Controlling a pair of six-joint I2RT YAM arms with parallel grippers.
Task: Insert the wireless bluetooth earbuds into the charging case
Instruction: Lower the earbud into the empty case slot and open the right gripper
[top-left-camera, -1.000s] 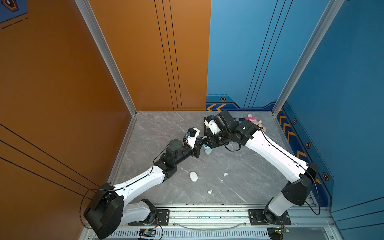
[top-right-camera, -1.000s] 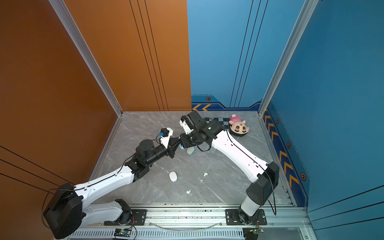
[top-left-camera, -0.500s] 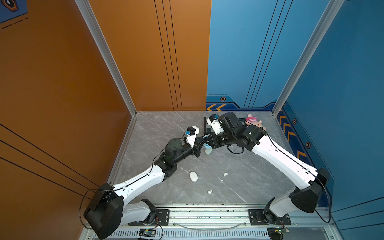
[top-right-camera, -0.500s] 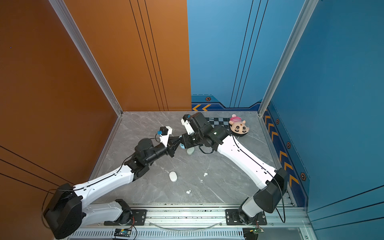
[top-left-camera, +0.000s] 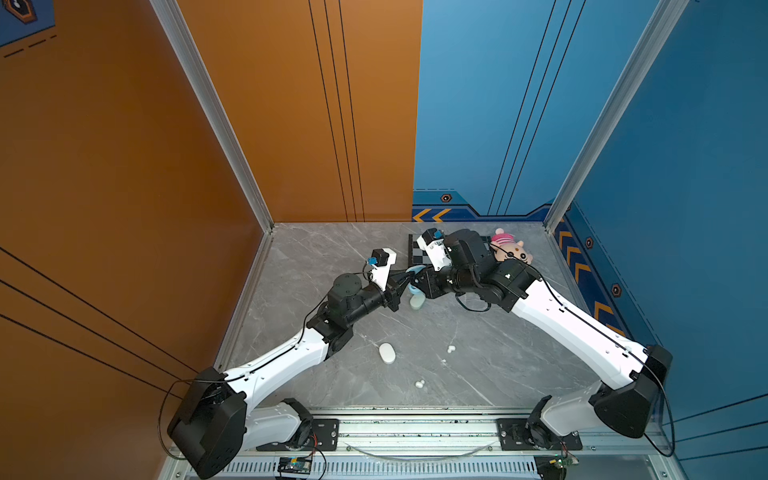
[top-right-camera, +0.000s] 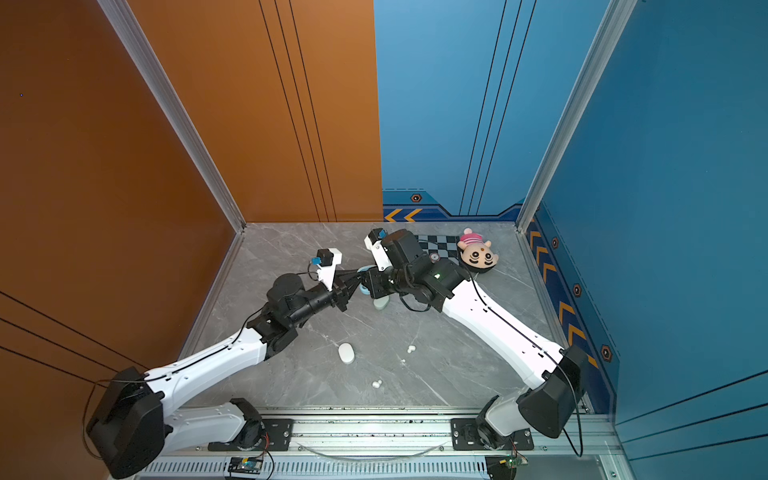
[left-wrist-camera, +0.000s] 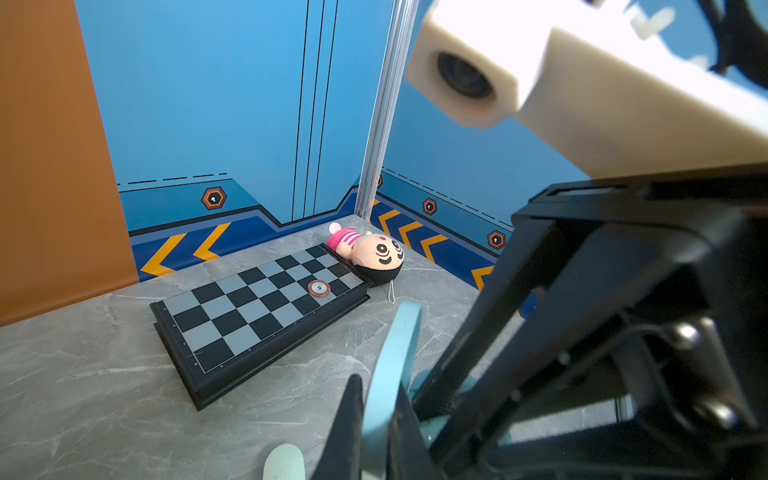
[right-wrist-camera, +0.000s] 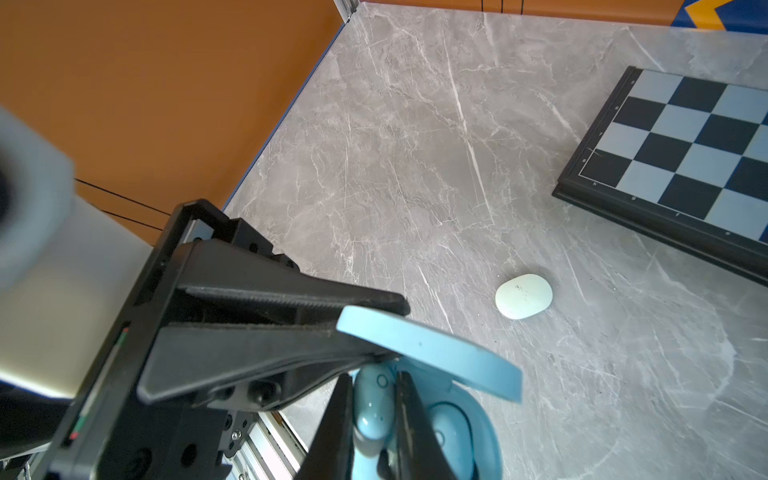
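A light-blue charging case is held off the table with its lid swung open. My left gripper is shut on that lid, also visible in a top view. My right gripper is shut on a light-blue earbud, just over the case's open tray. A second blue earbud sits in the tray. Both grippers meet mid-table. White earbuds lie loose near the front.
A mint-green case lies closed under the grippers. A white case lies nearer the front. A chessboard and a plush toy sit at the back right, near the blue wall.
The right arm's elbow has swung outward to the right and lower, while its gripper stayed at the case. The left arm has barely moved.
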